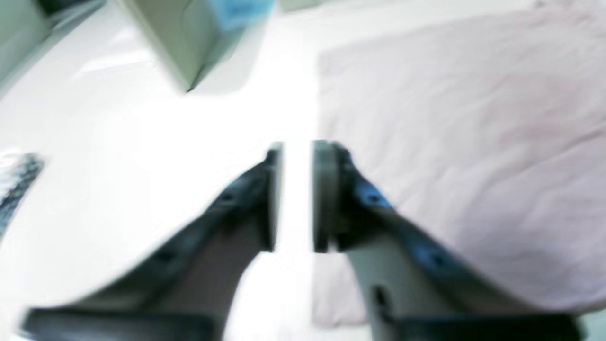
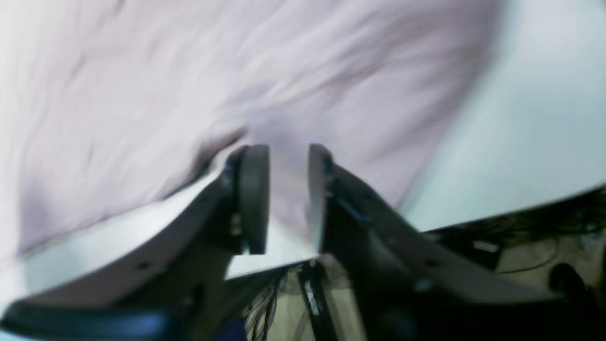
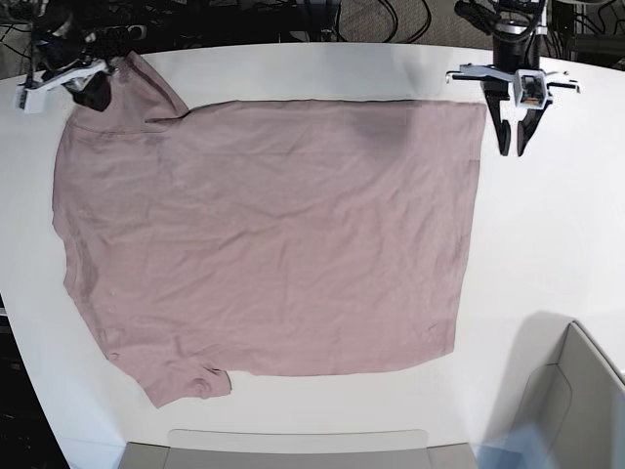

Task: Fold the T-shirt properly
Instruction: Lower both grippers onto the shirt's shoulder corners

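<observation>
The dusty-pink T-shirt (image 3: 273,234) lies spread flat on the white table (image 3: 547,254), with one sleeve at the far left corner and one at the near left. My left gripper (image 3: 513,147) hangs just off the shirt's far right corner. In the left wrist view the left gripper (image 1: 297,147) is open over bare table, with the T-shirt (image 1: 464,142) edge beside its right finger. My right gripper (image 3: 96,96) is over the far left sleeve. The blurred right wrist view shows the right gripper (image 2: 289,149) open, with the T-shirt (image 2: 236,71) behind the gap and nothing pinched.
A grey open box (image 3: 576,401) stands at the near right corner and shows as the box (image 1: 189,42) in the left wrist view. A flat grey tray (image 3: 293,449) sits at the near edge. Cables (image 3: 371,15) run beyond the far edge.
</observation>
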Available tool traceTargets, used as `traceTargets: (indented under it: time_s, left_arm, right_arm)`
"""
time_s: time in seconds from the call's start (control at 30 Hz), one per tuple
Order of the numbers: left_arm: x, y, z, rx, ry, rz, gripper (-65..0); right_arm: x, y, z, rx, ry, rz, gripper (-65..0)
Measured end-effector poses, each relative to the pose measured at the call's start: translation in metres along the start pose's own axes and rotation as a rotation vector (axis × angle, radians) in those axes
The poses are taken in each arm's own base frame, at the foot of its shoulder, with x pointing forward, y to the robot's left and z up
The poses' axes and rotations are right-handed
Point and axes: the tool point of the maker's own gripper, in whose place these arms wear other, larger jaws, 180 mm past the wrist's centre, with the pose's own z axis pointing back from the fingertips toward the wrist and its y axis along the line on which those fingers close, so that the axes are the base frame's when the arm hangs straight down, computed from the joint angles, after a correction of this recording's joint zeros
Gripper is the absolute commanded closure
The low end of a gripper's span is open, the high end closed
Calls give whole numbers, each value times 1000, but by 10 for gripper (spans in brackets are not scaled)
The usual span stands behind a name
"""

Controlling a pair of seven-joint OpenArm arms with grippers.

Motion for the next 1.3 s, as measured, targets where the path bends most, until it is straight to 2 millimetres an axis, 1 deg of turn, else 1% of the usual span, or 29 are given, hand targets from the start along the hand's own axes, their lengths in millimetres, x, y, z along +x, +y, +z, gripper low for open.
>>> traceTargets:
  time_s: [0.03,0.1,0.17,0.3,0.37,0.43,0.57,0.67,0.83,0.9,1.0,1.07,1.13,1.2,1.23,1.3]
  left_arm:
    - [0,1,0,3,2,-1,-166]
    - [-1,1,0,2,3,0,-156]
    - [0,0,0,-2,1,0,-149]
    - [-3,-2,0,-5,6,2,-150]
    - [-5,-1,0,-3,13,2,-150]
    - [-5,-1,0,-4,13,2,-150]
    - [-5,-1,-1,-3,10,2,-150]
    - [-4,-1,-1,-2,9,2,-150]
    - [-4,-1,-2,-3,9,2,-150]
    - [-10,-1,-3,-2,45,3,-152]
    - [-23,-1,-12,3,135,20,-153]
    - [-33,-6,-19,-4,213,91,-154]
    - [-42,-15,-24,-28,288,213,-159]
    - [-48,-26,-27,-64,342,353,-188]
    - [-52,-31,-29,-76,366,431,-213]
    - [-71,-41,-32,-102,455,572,-256]
  right_arm:
    - [5,-4,2,0,-6,-16,-230]
    - [2,-12,3,0,15,-48,-243]
    - [-10,-27,-1,-28,52,-86,-243]
    - [-41,-64,-7,-98,123,-184,-243]
    - [-52,-70,-14,-78,150,-191,-243]
    - [-56,-69,-21,-23,155,-179,-243]
    - [-61,-71,-27,1,162,-172,-243]
    - [-61,-71,-31,11,156,-184,-243]
    - [-56,-71,-44,48,119,-236,-243]
    - [-56,-68,-49,60,119,-236,-242]
    - [-60,-55,-55,94,132,-225,-242]
    - [-65,-44,-59,129,143,-229,-242]
    - [-67,-40,-60,138,142,-238,-242]
    - [-67,-39,-60,140,140,-241,-242]
    - [-67,-40,-60,140,140,-242,-242]
    - [-68,-39,-60,141,138,-243,-242]
